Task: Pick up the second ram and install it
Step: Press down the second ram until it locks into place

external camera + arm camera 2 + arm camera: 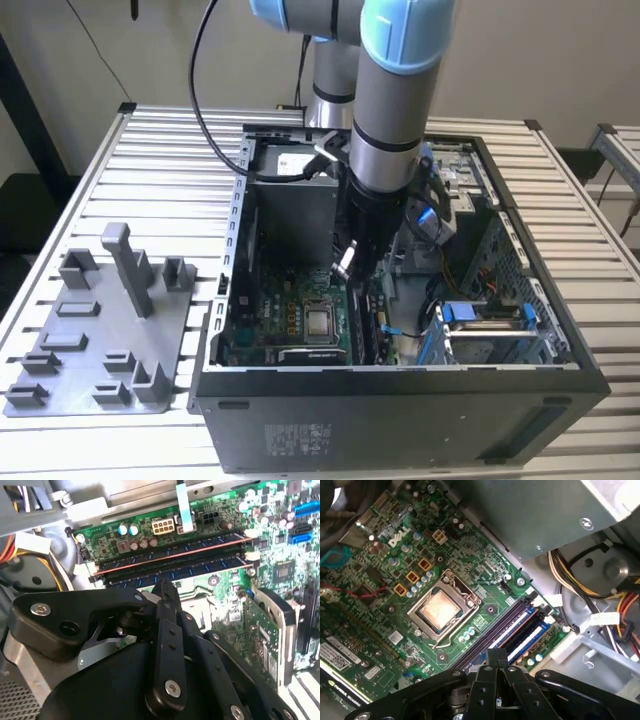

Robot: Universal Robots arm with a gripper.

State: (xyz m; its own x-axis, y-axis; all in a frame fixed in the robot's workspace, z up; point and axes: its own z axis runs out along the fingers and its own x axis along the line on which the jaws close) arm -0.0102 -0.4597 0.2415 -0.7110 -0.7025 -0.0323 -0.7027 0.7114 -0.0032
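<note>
the gripper [167, 587] hangs inside the open computer case [400, 420], its fingers pinched together with nothing between them, just above the second ram [175, 572], which sits in its slot beside 1 other stick on the motherboard [385, 560]. the case rests on a slatted metal table [160, 160]. a grey holder tray [90, 340] lies toward the exterior view's left. the first wrist view shows the cpu socket [440, 610].
</note>
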